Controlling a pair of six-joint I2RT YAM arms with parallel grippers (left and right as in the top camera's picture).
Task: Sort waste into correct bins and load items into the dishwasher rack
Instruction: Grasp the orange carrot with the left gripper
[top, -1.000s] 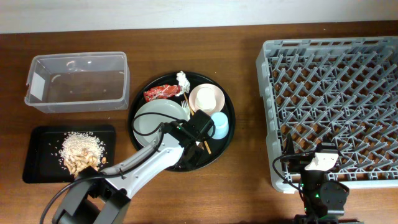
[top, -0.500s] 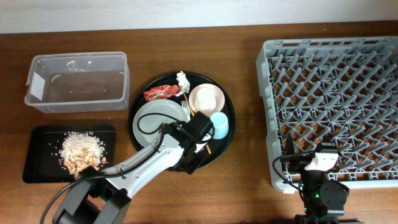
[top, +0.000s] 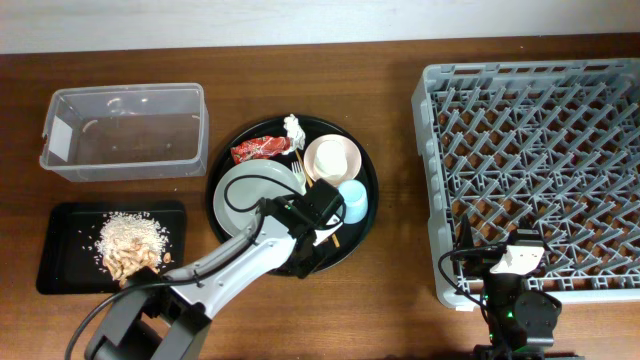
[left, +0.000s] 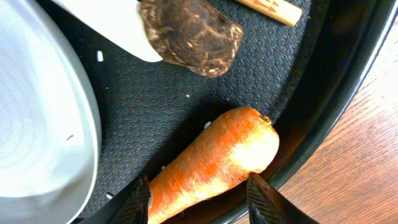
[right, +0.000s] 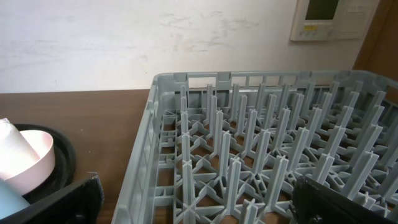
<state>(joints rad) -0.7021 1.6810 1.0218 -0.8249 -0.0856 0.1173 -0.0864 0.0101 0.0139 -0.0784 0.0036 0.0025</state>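
Note:
In the left wrist view my left gripper (left: 200, 202) is open, with its fingers on either side of the orange carrot (left: 217, 155). The carrot lies on the round black tray (left: 336, 93), and a gap shows at the right finger. The small dark lump (left: 189, 34) lies just beyond it, and the grey plate (left: 37, 124) is to the left. Overhead, the arm hides the carrot. The plate (top: 235, 190), pink bowl (top: 332, 158), blue cup (top: 353, 200), fork (top: 298, 172), red wrapper (top: 258, 149) and tissue (top: 294, 128) sit on the tray. My right gripper (right: 199, 211) is open and empty over the rack (right: 249, 143).
The clear tub (top: 125, 130) stands at the back left. The shallow black tray (top: 60, 245) in front of it holds rice and scraps (top: 128, 245). The rack (top: 540, 160) fills the right side. A chopstick (left: 273, 9) lies near the dark lump.
My left gripper has turned slightly, staying over the carrot. The right arm has not moved.

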